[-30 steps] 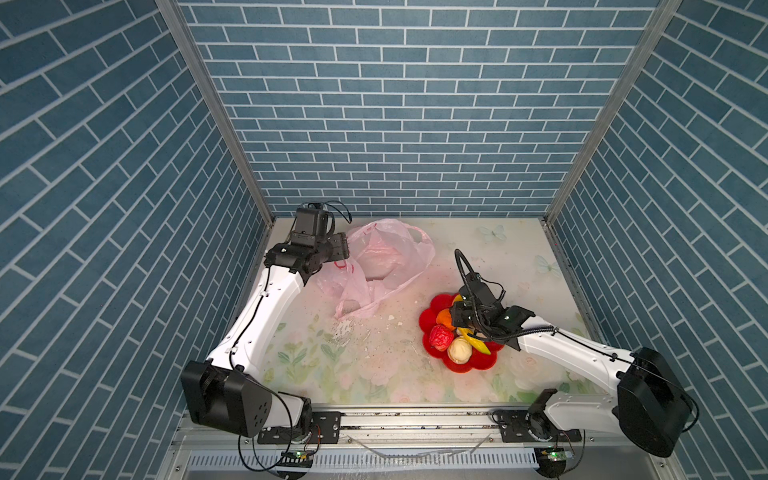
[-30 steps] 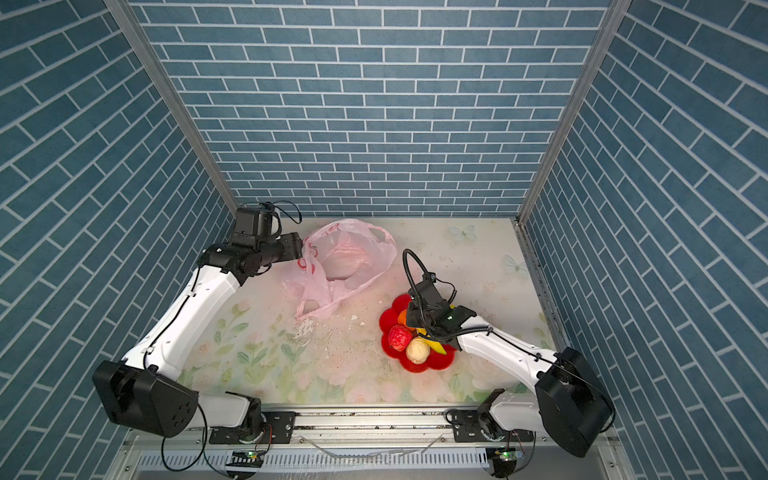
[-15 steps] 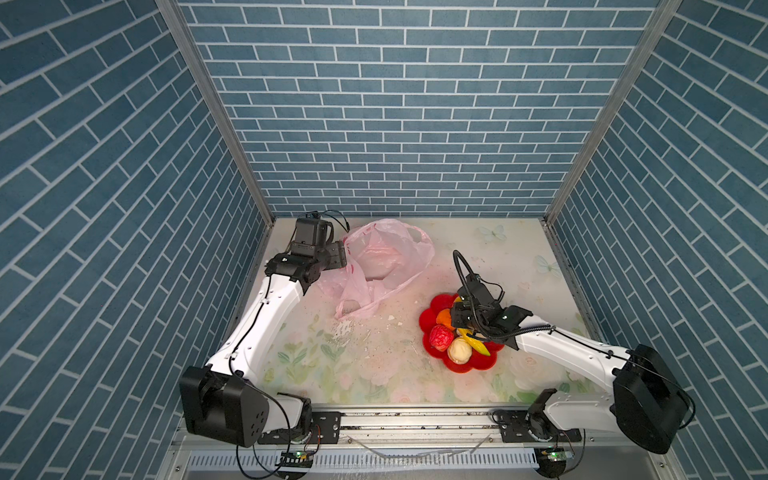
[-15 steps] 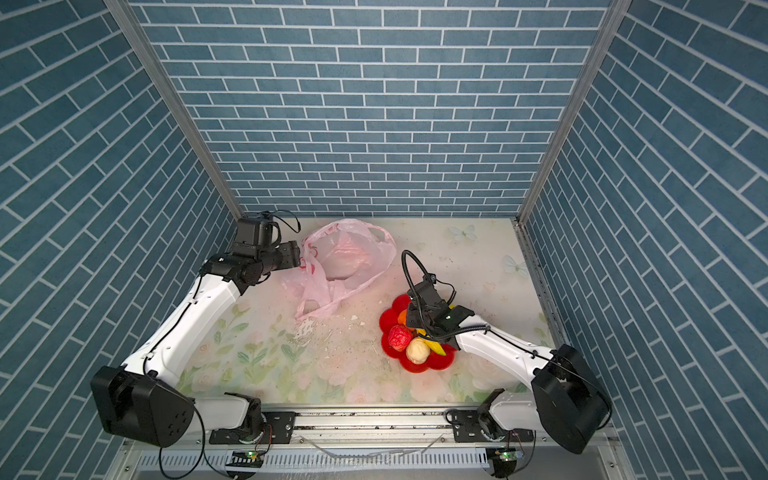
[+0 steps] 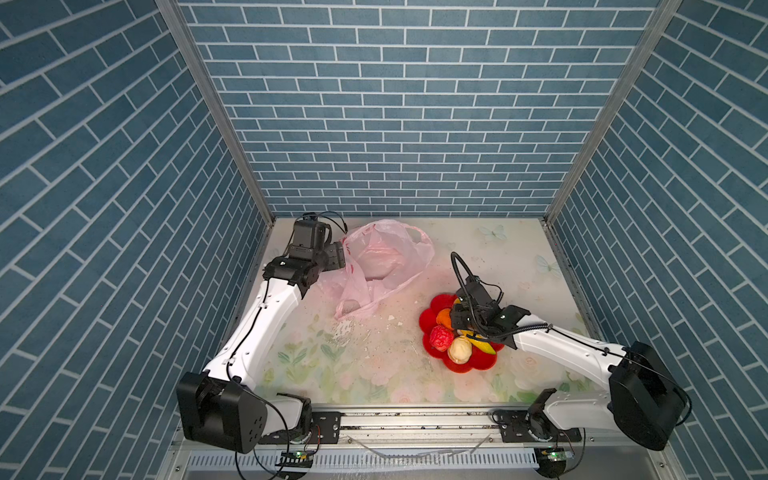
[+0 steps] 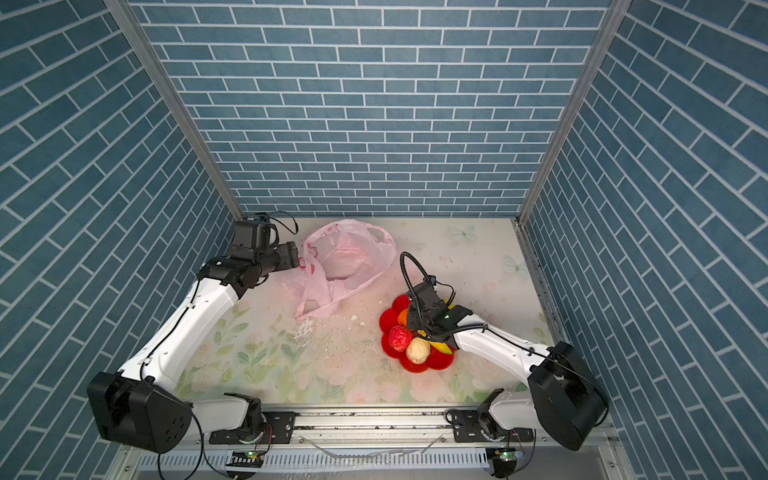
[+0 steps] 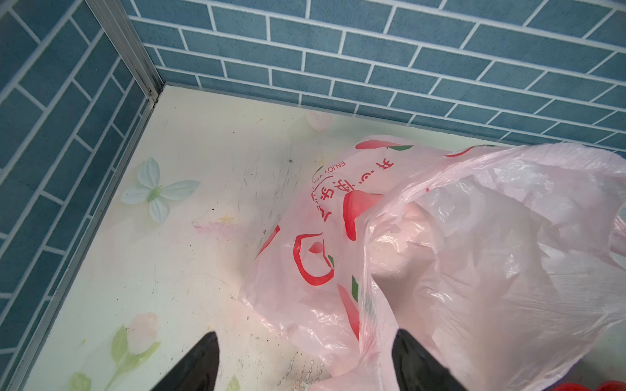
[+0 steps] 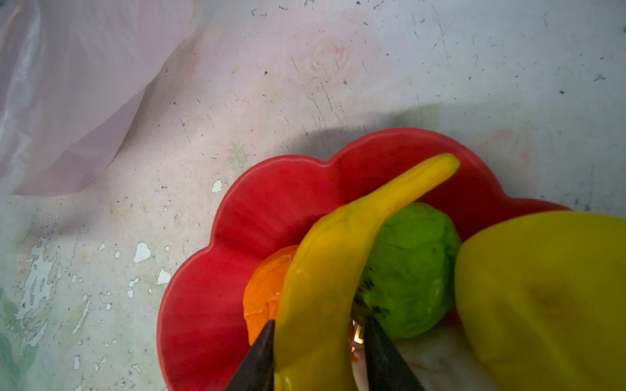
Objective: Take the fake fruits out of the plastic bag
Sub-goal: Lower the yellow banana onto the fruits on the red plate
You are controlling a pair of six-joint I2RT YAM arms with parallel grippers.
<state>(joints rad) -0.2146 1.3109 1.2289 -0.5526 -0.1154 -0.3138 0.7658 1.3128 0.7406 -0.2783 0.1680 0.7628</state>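
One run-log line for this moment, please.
left gripper open at plastic bag | right gripper open around banana in red dish

robot lab test cell: brick-print wall panels [image 5: 395, 104], metal corner posts [image 5: 218, 112], floral table [image 5: 365, 374], mounting rail [image 5: 415, 419]

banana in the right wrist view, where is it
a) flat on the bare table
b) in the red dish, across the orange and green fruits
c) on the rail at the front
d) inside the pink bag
b: the banana lies across the orange fruit and the green fruit, within the rim of the red dish.
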